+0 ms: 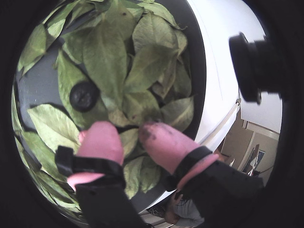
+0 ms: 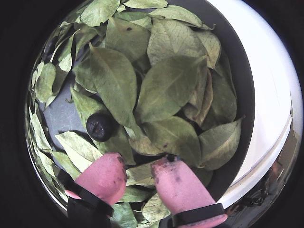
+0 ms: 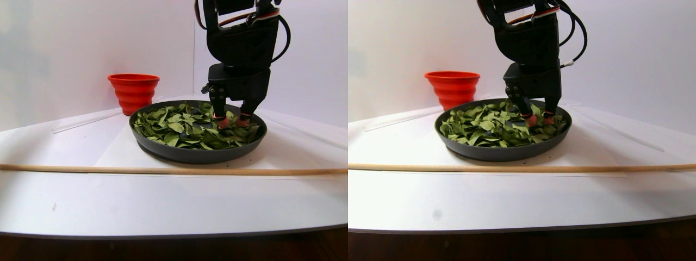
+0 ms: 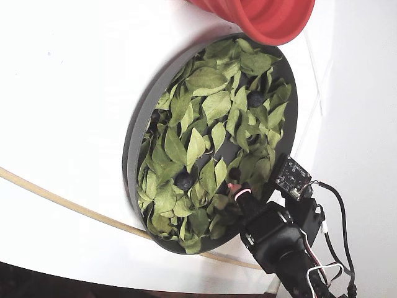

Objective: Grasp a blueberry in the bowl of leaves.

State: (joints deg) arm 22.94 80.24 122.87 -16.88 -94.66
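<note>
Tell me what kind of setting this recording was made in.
Probably a staged tabletop test bench indoors: a plain white table against bare white walls, holding only the bowl of leaves, a red cup and a wooden rod.

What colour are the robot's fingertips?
Pink, with dark smudges on both; the fingertips show best in a wrist view.
</note>
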